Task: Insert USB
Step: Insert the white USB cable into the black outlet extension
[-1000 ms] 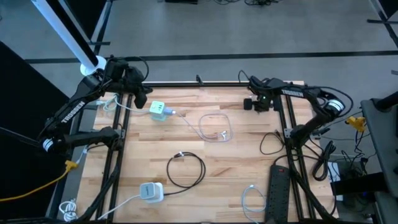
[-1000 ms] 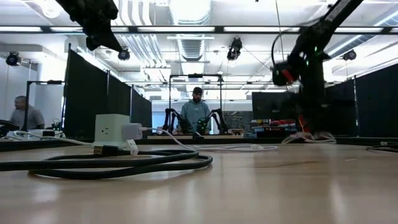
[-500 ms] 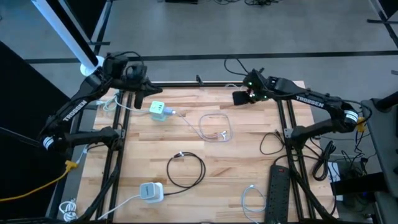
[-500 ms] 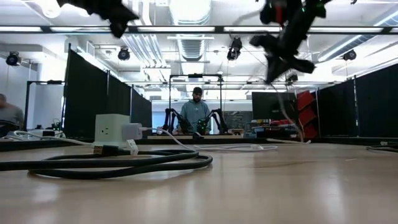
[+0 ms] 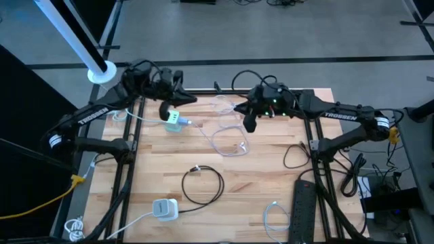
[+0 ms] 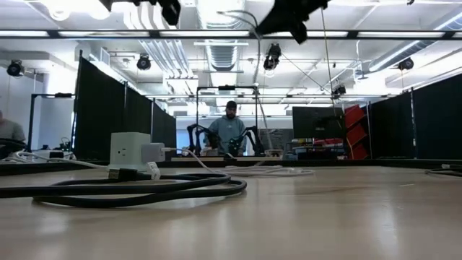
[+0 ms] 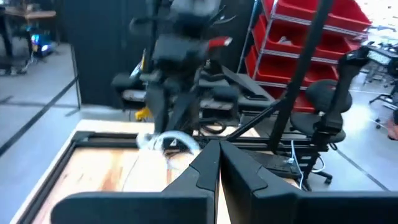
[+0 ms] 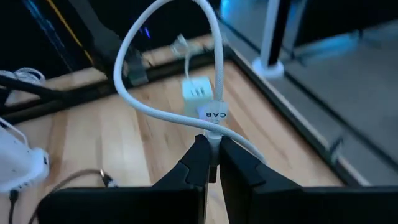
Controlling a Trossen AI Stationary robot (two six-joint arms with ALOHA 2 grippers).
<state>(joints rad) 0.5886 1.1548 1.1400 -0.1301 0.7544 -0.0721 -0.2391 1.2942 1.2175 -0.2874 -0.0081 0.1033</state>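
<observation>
In the last second the right claw, clenched on the white USB cable, has swung from the desk's far corner toward the green charger block, the empty, clenched left claw closing in too.

The bench carries two charger cubes: a green one near the far left corner, a white one by the near edge. There are three coiled cables: two white ones and one black. One black power strip lies at the right edge. Two arms reach over it.
</observation>
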